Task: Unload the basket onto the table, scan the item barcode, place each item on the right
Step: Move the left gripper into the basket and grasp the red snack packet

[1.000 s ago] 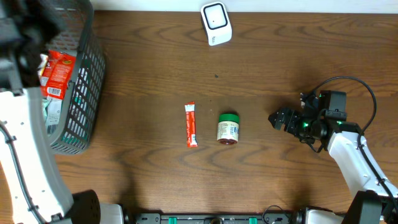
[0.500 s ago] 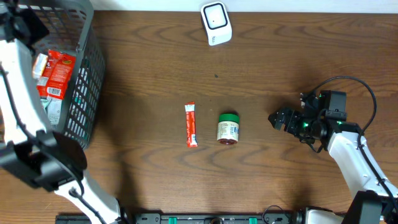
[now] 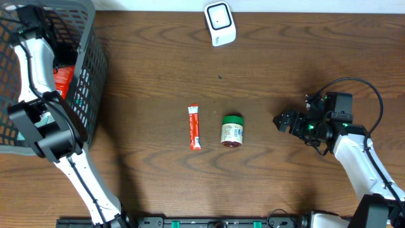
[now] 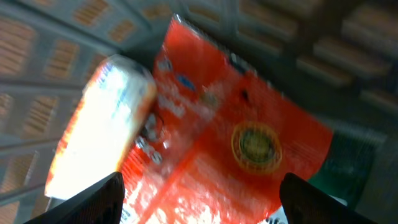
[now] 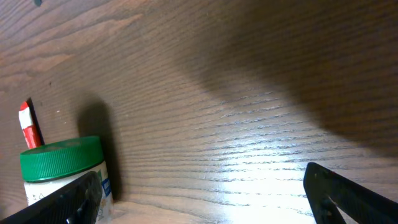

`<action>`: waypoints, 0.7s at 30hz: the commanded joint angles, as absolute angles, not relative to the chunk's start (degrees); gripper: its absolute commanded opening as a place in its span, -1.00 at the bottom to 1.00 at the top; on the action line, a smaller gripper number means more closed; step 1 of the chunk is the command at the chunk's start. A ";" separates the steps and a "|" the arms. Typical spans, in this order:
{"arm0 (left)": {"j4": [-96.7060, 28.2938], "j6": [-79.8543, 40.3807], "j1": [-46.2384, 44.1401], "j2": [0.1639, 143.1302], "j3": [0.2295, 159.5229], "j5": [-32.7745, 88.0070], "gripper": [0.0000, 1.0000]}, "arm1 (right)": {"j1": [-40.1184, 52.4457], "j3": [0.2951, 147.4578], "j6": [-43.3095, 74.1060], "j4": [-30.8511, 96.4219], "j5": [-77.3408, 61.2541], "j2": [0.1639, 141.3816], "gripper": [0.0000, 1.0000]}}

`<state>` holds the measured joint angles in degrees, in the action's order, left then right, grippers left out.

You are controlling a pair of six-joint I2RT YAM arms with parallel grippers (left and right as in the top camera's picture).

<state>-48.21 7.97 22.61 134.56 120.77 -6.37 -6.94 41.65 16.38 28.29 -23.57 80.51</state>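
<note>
My left gripper (image 4: pixel 205 208) is down inside the grey basket (image 3: pixel 85 95), open, with a red snack packet (image 4: pixel 236 137) lying below its spread jaws and a white packet (image 4: pixel 99 130) beside it. From overhead, the left gripper (image 3: pixel 62 60) is partly hidden by the basket wall, just above the red packet (image 3: pixel 63 82). A white barcode scanner (image 3: pixel 219 24) stands at the table's far edge. My right gripper (image 3: pixel 283 120) hovers open over bare wood, to the right of a green-lidded jar (image 3: pixel 232 131); nothing sits between its jaws (image 5: pixel 208 199).
A thin red stick packet (image 3: pixel 195 127) lies just left of the jar, both mid-table. The right wrist view shows the jar (image 5: pixel 62 165) and the stick packet (image 5: pixel 28 124) at far left. A black cable (image 3: pixel 364 88) loops behind the right arm.
My left arm has swung into the basket and lowered toward the red packet, its jaws spreading wider. The right arm, jar and stick packet have not moved.
</note>
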 commanded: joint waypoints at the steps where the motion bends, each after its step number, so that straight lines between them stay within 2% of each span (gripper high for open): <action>1: -48.47 12.25 22.59 135.55 120.99 -6.70 0.61 | -7.42 42.37 17.12 28.29 -23.81 79.77 0.99; 9: -48.60 12.19 22.59 137.34 118.04 -6.70 0.60 | -7.42 42.37 17.12 28.29 -23.81 79.77 0.99; 12: -48.47 12.19 22.61 137.60 116.07 -6.70 0.50 | -7.42 42.37 17.12 28.29 -23.81 79.77 0.98; 14: -48.73 12.19 22.76 137.60 115.57 -6.70 0.29 | -7.42 42.37 17.12 28.29 -23.81 79.77 0.99; 16: -48.95 12.19 22.87 137.60 115.55 -6.70 0.17 | -7.42 42.37 17.12 28.29 -23.81 79.77 0.99; 21: -48.93 11.77 22.98 137.32 115.79 -6.72 0.20 | -7.42 42.37 17.12 28.29 -23.81 79.77 0.98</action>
<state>-48.01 12.05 22.61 135.02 116.84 -6.44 -6.94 41.65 16.38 28.32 -23.57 80.51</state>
